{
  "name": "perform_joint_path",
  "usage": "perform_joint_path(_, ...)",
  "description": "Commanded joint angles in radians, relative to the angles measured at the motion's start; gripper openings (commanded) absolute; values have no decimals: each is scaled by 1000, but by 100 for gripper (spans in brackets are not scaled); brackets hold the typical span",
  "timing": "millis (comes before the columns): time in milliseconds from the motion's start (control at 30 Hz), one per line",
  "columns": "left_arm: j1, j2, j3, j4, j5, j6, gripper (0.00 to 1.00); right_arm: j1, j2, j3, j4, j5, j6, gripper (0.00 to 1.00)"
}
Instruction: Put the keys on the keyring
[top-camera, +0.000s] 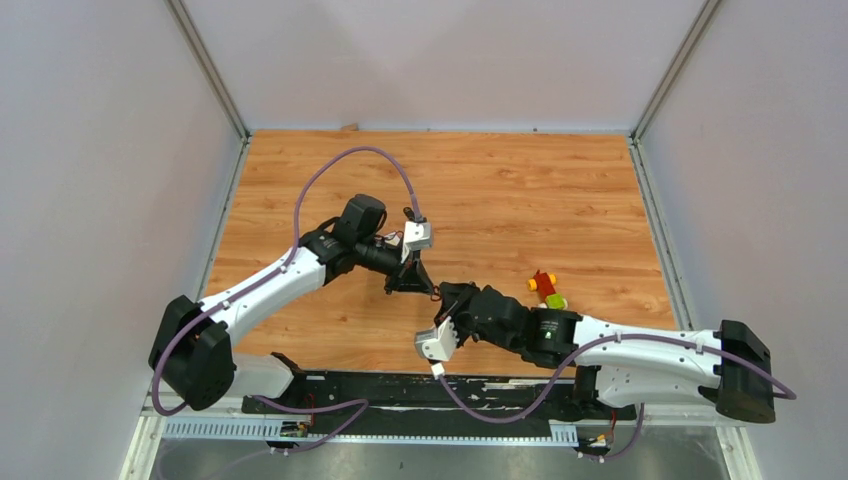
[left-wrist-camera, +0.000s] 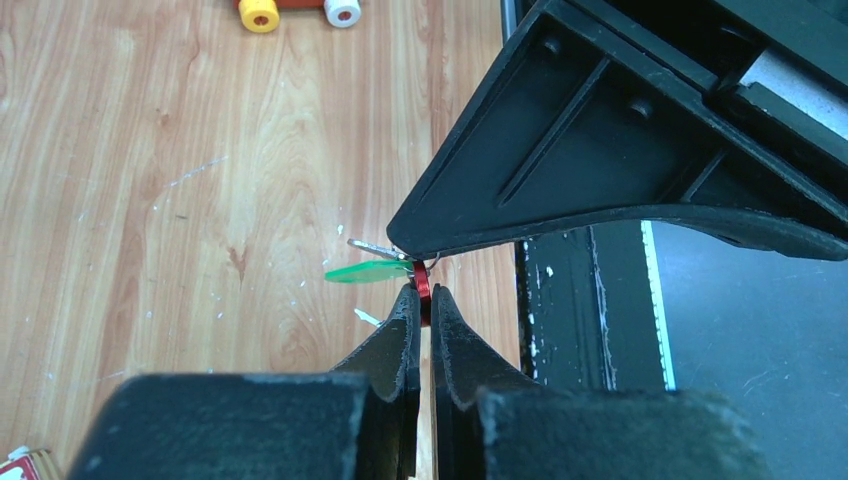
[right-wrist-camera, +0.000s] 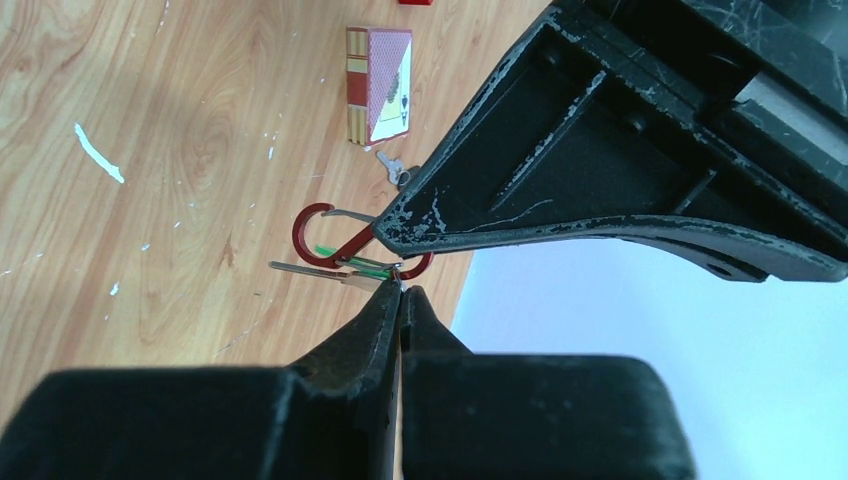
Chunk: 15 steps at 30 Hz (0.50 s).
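- Left tool (left-wrist-camera: 421, 305), lower centre: one, pinched narrow on the single red keyring (left-wrist-camera: 422, 284).
- Right tool (right-wrist-camera: 400, 298): one, closed on one green key (right-wrist-camera: 352, 259) at the keyring.
- Second key (right-wrist-camera: 392, 166): lies on the surface (right-wrist-camera: 150, 300) just below one red box (right-wrist-camera: 380, 80).

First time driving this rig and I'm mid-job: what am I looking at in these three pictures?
Two robot arms work over a wooden table. The overhead picture shows both; the other two come from cameras on each wrist. The left hand is shut on the thin red wire keyring. The right hand is shut, apparently pinching the green-headed key against it. On the table lie a small silver key, a red patterned card box and a red-yellow-green toy block cluster.
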Motion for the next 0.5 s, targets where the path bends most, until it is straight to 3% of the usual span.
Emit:
perform_joint_path(0,-35,9,21,-90,91,19,0,-16,-78,3,282,44,-108,0)
perform_joint_path(100,-35,12,31,-102,91,19,0,-15,-92,2,209,7,-141,0)
perform_joint_path(233,-36,22,40,-112,96,16,0,-23,-87,68,63,-77,-58,0)
perform_joint_path(467,-59,25,67,-165,96,38,0,-80,-82,126,-26,-215,27,0)
